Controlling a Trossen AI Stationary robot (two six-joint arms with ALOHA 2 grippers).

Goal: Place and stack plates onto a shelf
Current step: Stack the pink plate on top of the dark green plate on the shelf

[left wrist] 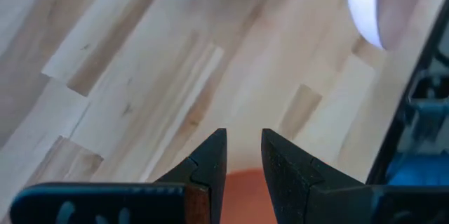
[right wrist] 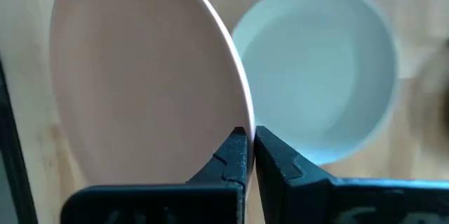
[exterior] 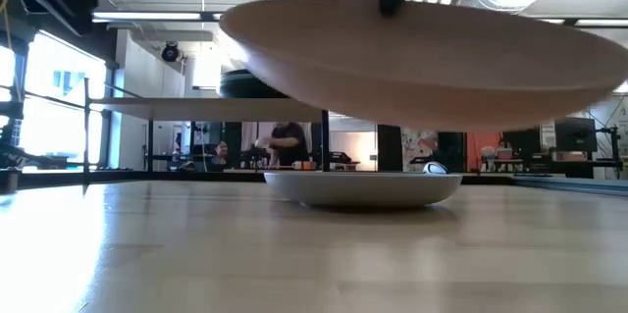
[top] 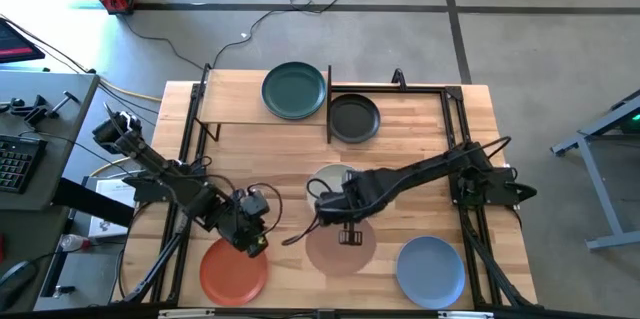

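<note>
The right gripper (right wrist: 250, 155) pinches the pink plate (right wrist: 140, 76) by its rim alone, so it may tilt or slip; the left gripper (left wrist: 244, 155), slightly parted and empty, hovers over the terracotta plate (top: 233, 270)

We lose the pink plate's (exterior: 422, 53) right rim at the low view's edge, and the plate hides part of the room behind it. From above, the right arm covers much of the pale plate (top: 333, 177). In the left wrist view, the orange plate (left wrist: 242, 196) shows only between the fingers.
</note>
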